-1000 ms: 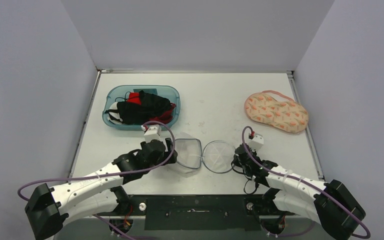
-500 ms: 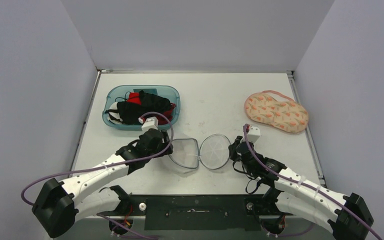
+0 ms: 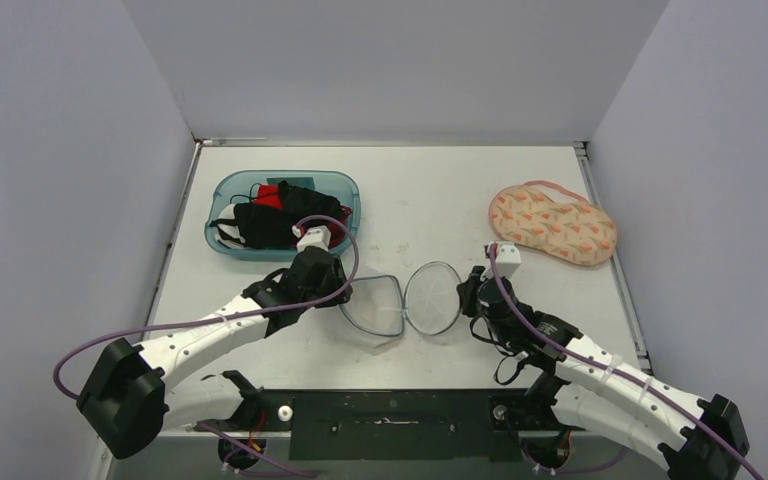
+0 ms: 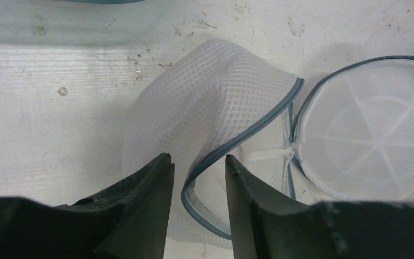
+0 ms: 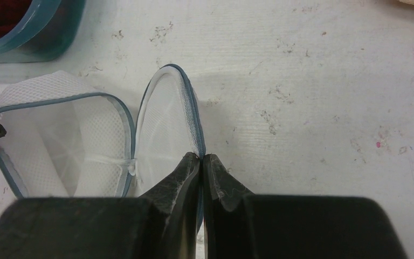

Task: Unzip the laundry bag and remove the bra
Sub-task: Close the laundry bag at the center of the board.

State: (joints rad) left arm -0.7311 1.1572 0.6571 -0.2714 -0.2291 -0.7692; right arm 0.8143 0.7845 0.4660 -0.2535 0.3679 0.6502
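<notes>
The white mesh laundry bag lies unzipped, spread into two round halves with blue-grey zipper trim. My left gripper is open, its jaws straddling the left half's zipper rim without pinching it. In the top view that gripper sits at the left half's left edge. My right gripper is shut on the rim of the right half, which it holds tilted up on edge. A peach patterned bra lies on the table at the far right, clear of the bag.
A teal basket with dark and red clothes stands at the back left, just beyond the left gripper; its corner shows in the right wrist view. The white table is walled on three sides.
The left gripper has slid forward onto the left half's rim and its jaws have narrowed. The right gripper has risen, tipping the right half up.
</notes>
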